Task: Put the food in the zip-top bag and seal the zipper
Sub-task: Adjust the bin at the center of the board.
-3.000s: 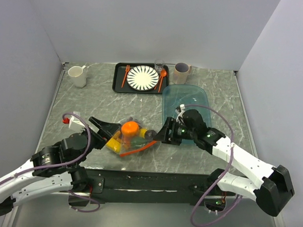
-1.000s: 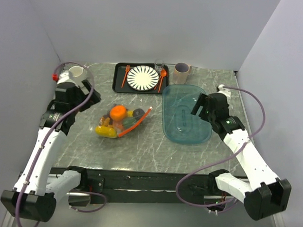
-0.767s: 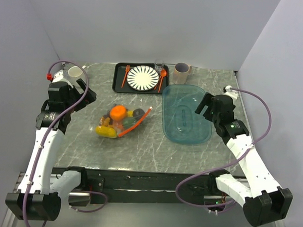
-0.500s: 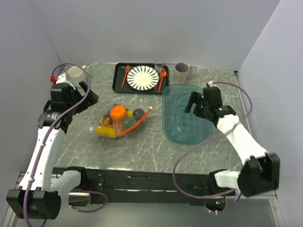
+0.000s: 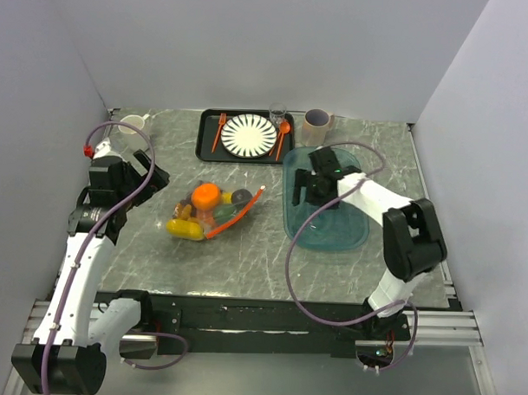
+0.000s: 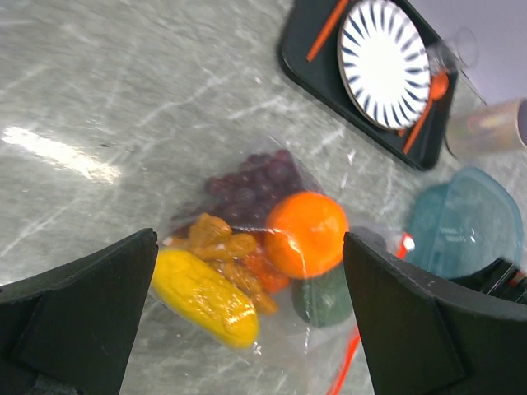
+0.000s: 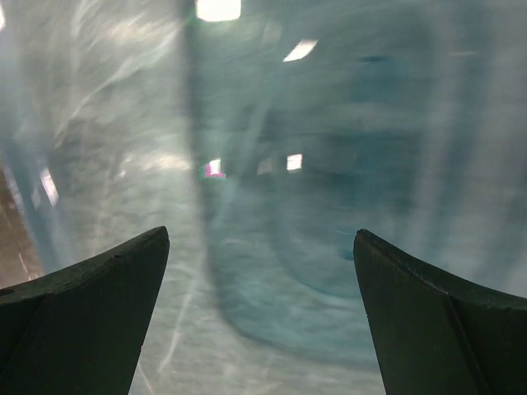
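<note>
The zip-top bag (image 5: 213,215) lies flat on the marble table, left of centre. The food is inside it: a round orange (image 6: 305,234), a yellow piece (image 6: 204,295), dark purple pieces (image 6: 255,177) and a green piece (image 6: 325,300). The zipper (image 5: 239,216) runs as an orange-red strip along the bag's right edge. My left gripper (image 5: 152,172) hangs open above and to the left of the bag, holding nothing; in the left wrist view that gripper (image 6: 249,239) frames the food from above. My right gripper (image 5: 306,189) stands open over the teal tub (image 7: 329,164), empty.
The teal tub (image 5: 326,200) sits right of the bag. At the back, a black tray (image 5: 209,144) carries a striped plate (image 5: 249,135), an orange fork and an orange spoon. A glass (image 5: 277,114), a beige cup (image 5: 317,126) and a white mug (image 5: 132,124) stand along the back.
Both grippers have left the bag and moved away. Over the last second the right arm swung left over the teal tub; the left arm shifted only slightly. The bag has shifted a little back and to the left since the grippers were at it.
</note>
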